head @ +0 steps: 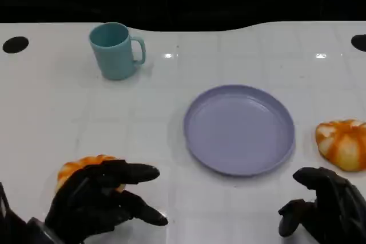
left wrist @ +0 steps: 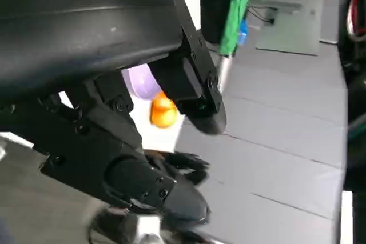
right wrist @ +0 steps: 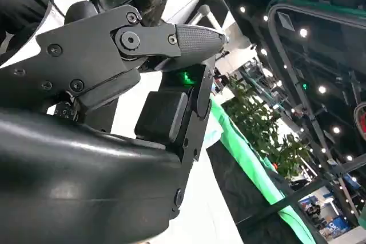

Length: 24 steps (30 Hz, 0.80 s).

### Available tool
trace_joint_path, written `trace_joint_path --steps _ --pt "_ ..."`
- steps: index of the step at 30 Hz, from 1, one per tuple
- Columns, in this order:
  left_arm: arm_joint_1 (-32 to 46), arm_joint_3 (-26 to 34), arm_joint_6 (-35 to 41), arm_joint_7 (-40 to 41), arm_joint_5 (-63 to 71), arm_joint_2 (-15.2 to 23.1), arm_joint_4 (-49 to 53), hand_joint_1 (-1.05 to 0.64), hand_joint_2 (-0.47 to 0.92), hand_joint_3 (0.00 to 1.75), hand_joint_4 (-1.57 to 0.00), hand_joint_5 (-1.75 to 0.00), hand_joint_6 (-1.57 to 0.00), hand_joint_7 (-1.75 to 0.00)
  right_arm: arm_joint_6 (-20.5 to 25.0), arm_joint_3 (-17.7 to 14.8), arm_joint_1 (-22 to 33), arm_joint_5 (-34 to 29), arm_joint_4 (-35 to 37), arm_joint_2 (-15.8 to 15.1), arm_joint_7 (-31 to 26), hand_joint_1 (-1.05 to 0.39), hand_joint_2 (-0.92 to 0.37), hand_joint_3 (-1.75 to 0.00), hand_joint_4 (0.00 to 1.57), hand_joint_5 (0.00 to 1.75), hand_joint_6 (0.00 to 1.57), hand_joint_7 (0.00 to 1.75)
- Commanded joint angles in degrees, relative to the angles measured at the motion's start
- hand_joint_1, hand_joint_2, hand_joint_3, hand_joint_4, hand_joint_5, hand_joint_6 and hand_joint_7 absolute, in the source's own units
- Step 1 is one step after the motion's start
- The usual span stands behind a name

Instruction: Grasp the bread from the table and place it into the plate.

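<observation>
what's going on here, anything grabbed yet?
Not clearly. The left hand is over one bread at the table's near left; whether it grips it is hard to tell. The plate is empty. A second bread lies right of it, ahead of the right hand. A mug stands far left.

table bare between left hand and plate | mug far back, seemingly clear

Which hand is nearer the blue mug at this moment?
Left. The left hand sits at the near left edge, on the blue mug's side of the table; the right hand is at the near right corner, beyond the plate.
</observation>
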Motion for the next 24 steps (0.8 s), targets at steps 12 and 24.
trace_joint_path --steps 12,24 --pt "3.6 -2.6 -15.7 18.8 21.1 9.6 -14.9 -0.78 0.87 0.00 -0.95 0.00 -0.38 0.00 -0.4 -0.3 -0.1 0.5 0.0 -0.5 0.9 -0.53 -0.82 -0.46 1.57 0.55 1.57 0.13" --pt "7.4 -1.8 -16.7 40.6 54.4 16.9 -29.8 -0.83 0.90 0.01 -0.54 0.00 -0.11 0.00 -0.7 0.2 0.8 -0.2 -1.4 -0.2 -0.6 -0.54 -0.81 -0.46 1.57 0.59 1.57 0.18"
